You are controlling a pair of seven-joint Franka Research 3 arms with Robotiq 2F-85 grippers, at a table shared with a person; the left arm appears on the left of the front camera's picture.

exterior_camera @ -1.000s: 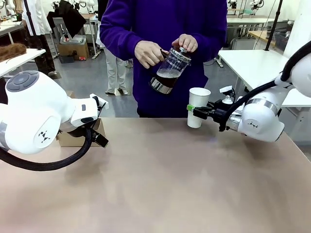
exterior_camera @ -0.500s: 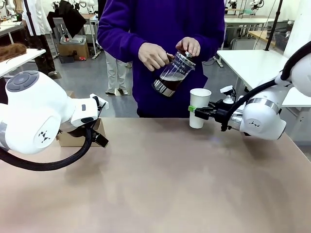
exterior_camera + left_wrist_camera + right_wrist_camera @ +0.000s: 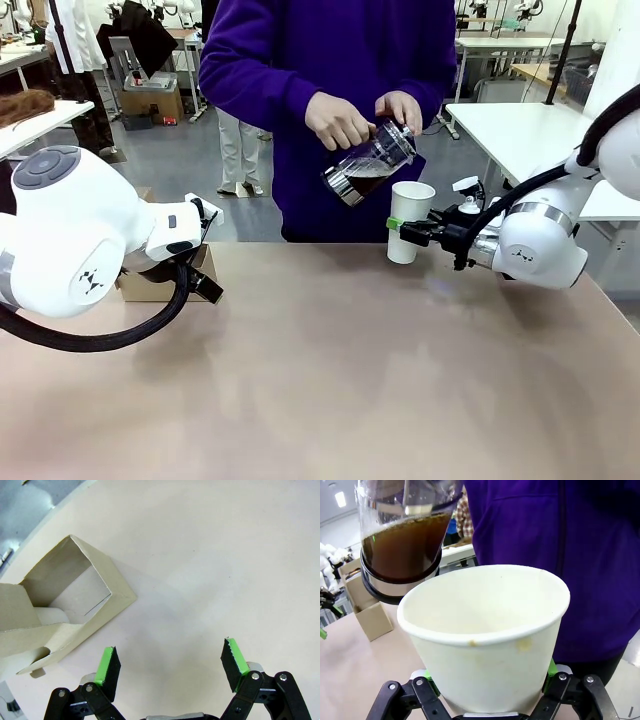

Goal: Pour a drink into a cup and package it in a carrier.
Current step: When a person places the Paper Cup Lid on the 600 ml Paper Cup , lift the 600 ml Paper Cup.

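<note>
The right end effector (image 3: 402, 228) is closed on the lower half of the open white cup (image 3: 410, 200), holding it upright near the far edge of the worktop (image 3: 330, 380). A person's hands (image 3: 340, 120) tilt a glass carafe (image 3: 370, 165) just above the cup's rim, with the dark brown drink (image 3: 402, 547) pooled toward its lower end. The left end effector (image 3: 172, 667) hangs spread wide and empty over the worktop, just beside the brown cardboard carrier (image 3: 85, 622).
</note>
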